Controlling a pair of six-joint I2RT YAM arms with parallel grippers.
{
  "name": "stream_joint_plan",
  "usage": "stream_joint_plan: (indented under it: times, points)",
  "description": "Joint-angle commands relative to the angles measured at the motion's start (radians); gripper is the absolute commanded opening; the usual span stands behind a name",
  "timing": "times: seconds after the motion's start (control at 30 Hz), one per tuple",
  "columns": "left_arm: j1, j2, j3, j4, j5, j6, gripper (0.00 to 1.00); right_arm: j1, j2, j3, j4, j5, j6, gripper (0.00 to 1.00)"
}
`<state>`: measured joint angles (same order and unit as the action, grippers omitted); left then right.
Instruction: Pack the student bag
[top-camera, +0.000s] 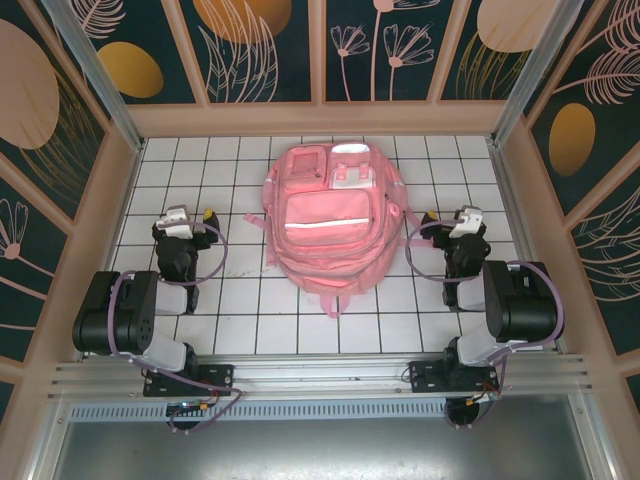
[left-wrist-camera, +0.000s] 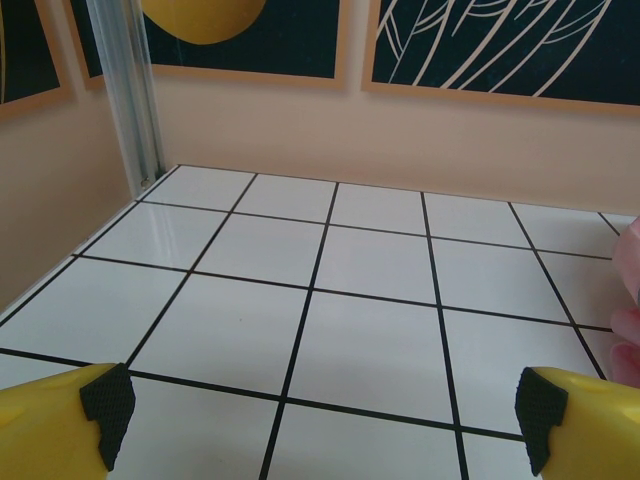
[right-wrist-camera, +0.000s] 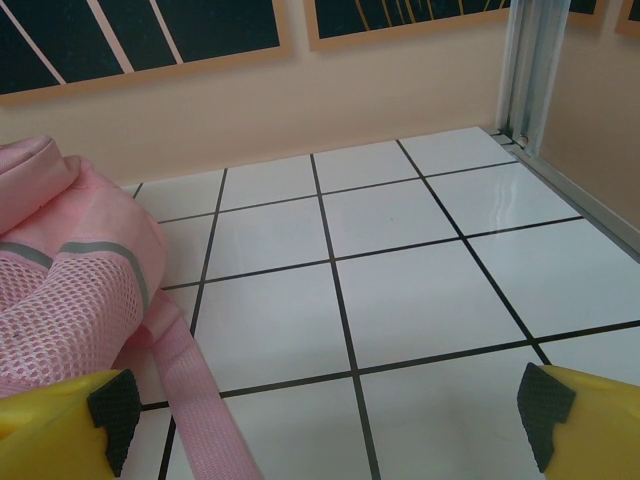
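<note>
There is one student bag (top-camera: 335, 225), a pink backpack lying flat with its front pockets facing up, in the middle of the white tiled worktop (top-camera: 240, 320), its top toward the far wall. It carries one pale reflective stripe (top-camera: 326, 224) across the front and white patches (top-camera: 350, 150) near the top. Two arms flank it, one on each side, each ending in one pincer. The left pincer (top-camera: 190, 218) sits apart from the bag's left edge. The right pincer (top-camera: 455, 220) sits nearer the bag's right edge. Neither touches the bag. Both pincers are spread wide and empty. From above, the whole bag and both arms can be seen at once, along with the dark flower-patterned wall panels around the worktop. The right wrist camera gives the bag (right-wrist-camera: 70, 280) up close at the left of its picture: a pink mesh side pocket (right-wrist-camera: 70, 310), a grey band (right-wrist-camera: 110, 255), and one flat pink strap (right-wrist-camera: 205, 400) trailing over the tiles toward the right pincer (right-wrist-camera: 325, 410), whose two yellow fingers carry black pads (right-wrist-camera: 112, 405) set far apart. The left wrist camera has bare tiles ahead of the left pincer (left-wrist-camera: 320, 420), its two black-padded fingers (left-wrist-camera: 590, 430) likewise wide apart, with a sliver of the pink bag (left-wrist-camera: 630, 290) at the right border and a metal corner post (left-wrist-camera: 130, 100) at the far left.
</note>
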<state>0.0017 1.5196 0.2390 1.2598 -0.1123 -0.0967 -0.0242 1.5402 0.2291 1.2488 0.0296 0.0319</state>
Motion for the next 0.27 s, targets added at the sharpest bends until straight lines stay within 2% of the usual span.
stream_joint_plan:
  times: [0.0,0.23]
  points:
    - [0.002,-0.001,-0.003,0.012,0.008,0.017,0.99,0.003,0.0,0.0,0.008,0.01,-0.012,0.99]
    - [0.002,-0.001,-0.002,0.009,0.014,0.018,0.99,0.003,-0.001,0.0,0.008,0.01,-0.011,0.99]
